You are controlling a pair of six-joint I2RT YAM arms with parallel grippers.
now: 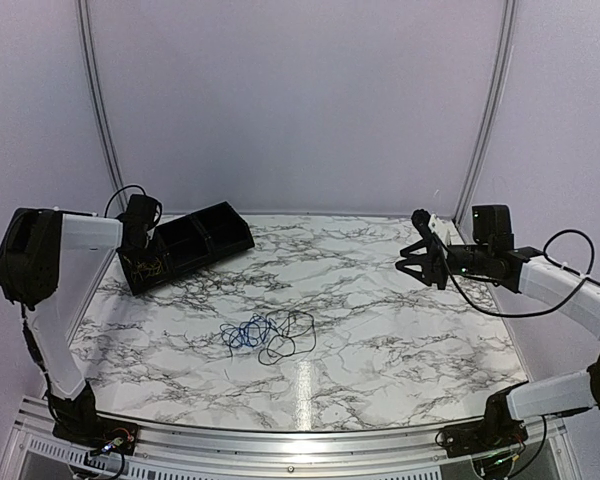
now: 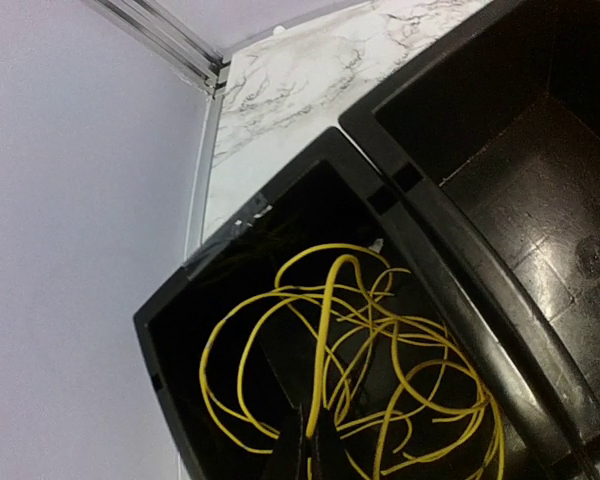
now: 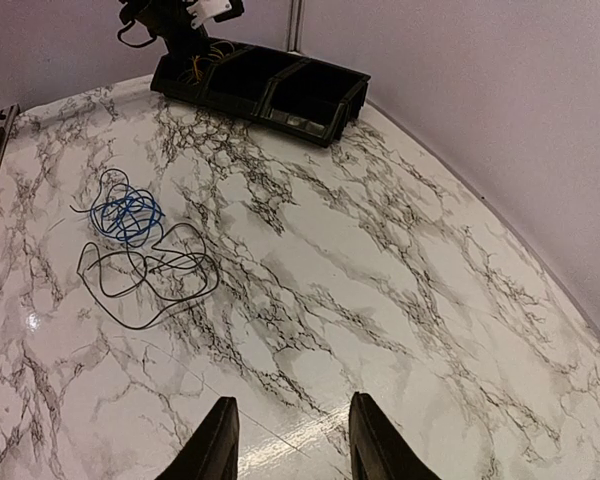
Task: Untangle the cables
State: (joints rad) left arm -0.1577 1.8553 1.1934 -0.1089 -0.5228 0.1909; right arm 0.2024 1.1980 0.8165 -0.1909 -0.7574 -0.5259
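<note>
Yellow wire loops [image 2: 326, 340], glossy black plastic bin [image 2: 432, 238]

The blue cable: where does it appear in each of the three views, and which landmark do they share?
Top external: the blue cable lies on the table, lower centre.
Left wrist: not in it; only the yellow cable in the black tray shows.
Right wrist: the blue cable is at the upper left, on the table.
Shared landmark: the black tray, seen in all three views.
</note>
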